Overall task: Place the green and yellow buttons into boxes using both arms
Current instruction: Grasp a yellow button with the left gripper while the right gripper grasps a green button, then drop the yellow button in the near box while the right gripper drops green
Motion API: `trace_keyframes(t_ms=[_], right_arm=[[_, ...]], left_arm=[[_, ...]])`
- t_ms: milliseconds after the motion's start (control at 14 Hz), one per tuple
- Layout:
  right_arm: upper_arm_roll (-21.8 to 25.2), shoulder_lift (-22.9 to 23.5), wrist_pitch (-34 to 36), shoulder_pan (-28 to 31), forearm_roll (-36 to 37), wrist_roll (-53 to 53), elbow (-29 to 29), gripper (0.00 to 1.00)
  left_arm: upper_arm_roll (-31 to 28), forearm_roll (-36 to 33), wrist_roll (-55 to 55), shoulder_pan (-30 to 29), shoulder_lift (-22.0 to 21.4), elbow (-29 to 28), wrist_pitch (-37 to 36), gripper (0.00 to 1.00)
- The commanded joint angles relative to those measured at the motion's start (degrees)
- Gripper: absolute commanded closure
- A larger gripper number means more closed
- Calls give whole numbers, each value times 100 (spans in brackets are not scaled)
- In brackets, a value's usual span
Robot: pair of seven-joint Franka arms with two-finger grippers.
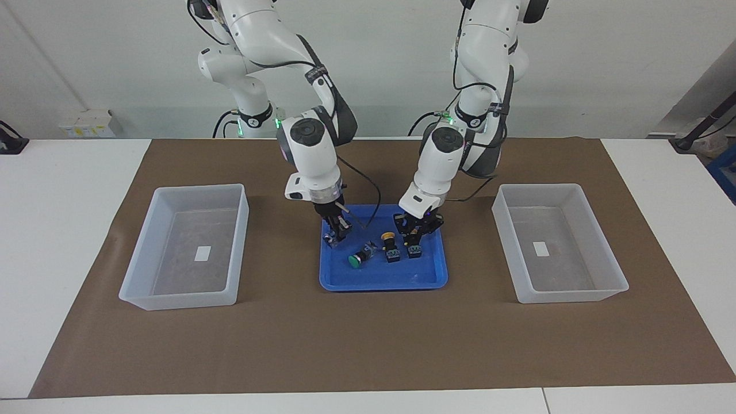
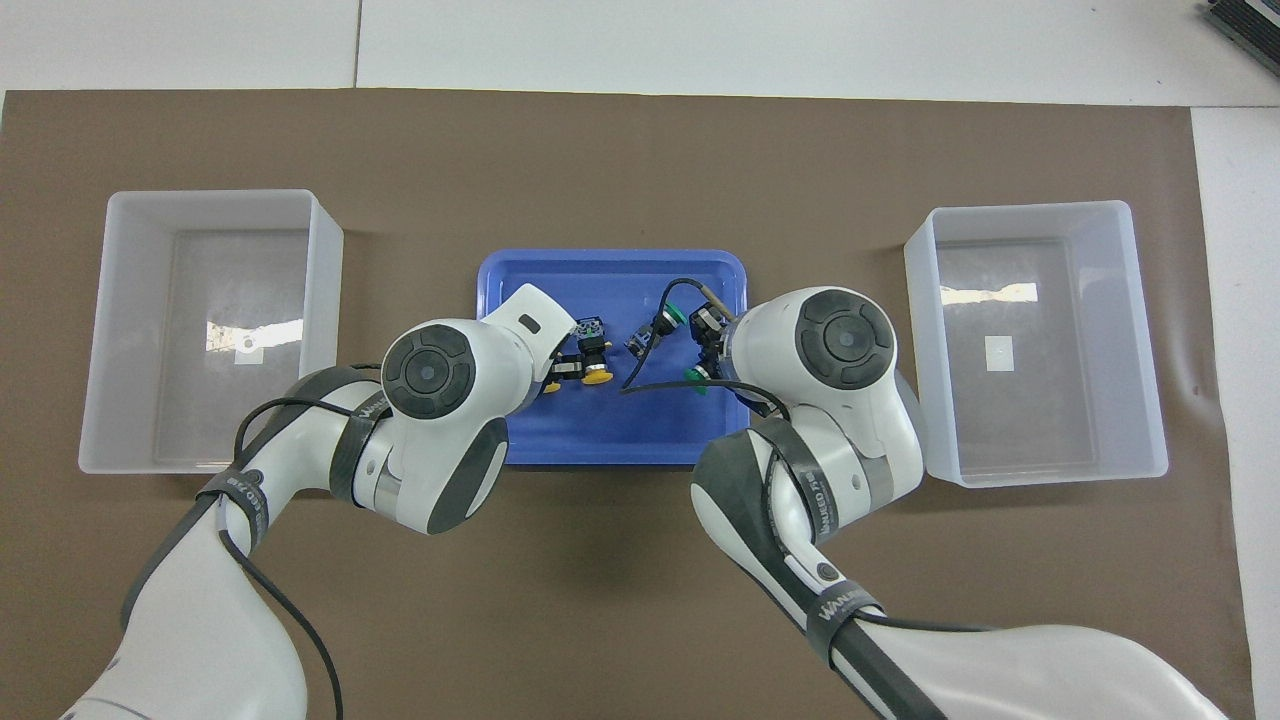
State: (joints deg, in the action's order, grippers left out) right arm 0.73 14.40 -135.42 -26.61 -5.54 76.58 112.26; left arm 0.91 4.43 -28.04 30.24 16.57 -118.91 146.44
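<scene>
A: Facing the robots first: what does each tool have?

B: The right tool [image 1: 336, 234] is down in the shallow blue plastic tray [image 1: 379, 284] at the middle of the desk [image 1: 57, 230]. Its fingertips are closed on the gripped green button [image 1: 329, 241], a blocky black-and-blue push-button switch, near the tray edge toward the right arm's end. The left tool [image 1: 415, 234] is pinched shut on the gripped yellow button [image 1: 414, 249], a switch of the same build, near the tray's other short edge. Whether either button is clear of the tray floor cannot be told.

A: Why those two?

B: Probably because each lies on its own arm's side, so the arms need not cross. The loose green button [image 1: 357, 257] lies tipped over and the loose yellow button [image 1: 391, 247] lies on its side between the two tools.

A: And the destinations?

B: One translucent whitish plastic bin [image 1: 172, 299] sits near the desk edge at the right arm's end and its twin [image 1: 566, 296] at the left arm's end, both on the brown paper mat [image 1: 368, 345]. Both hold no buttons. Each arm likely has a short outward carry.

A: Now from overhead?

B: The wrists hide most of both tools. The gripped green button's cap [image 2: 697, 378] peeks out beside the right wrist, and the gripped yellow button's cap [image 2: 550, 386] shows at the left wrist's rim. The loose green button [image 2: 670, 318] lies nearer the tray's edge away from the robots, and the loose yellow button [image 2: 598, 374] is just beside the left tool [image 2: 565, 365]. A clean upward lift seems advisable, given that close neighbour.
</scene>
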Motion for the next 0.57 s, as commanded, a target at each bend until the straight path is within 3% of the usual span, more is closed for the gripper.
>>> trace_keyframes(t_ms=[0,286,500], right_arm=[[-21,-428,375,278,-53,-142,59,100],[-29,-912,911,813,9,-845,77,100],[-29,-1202,1263,1358,18,-1827,77,100]], left_arm=[[-83,93,53,61,-144,17,-62,100],[-83,93,62,-158,-338,973,-1632,100],[-109,76,211,-649,-566,1624,-2802,100]])
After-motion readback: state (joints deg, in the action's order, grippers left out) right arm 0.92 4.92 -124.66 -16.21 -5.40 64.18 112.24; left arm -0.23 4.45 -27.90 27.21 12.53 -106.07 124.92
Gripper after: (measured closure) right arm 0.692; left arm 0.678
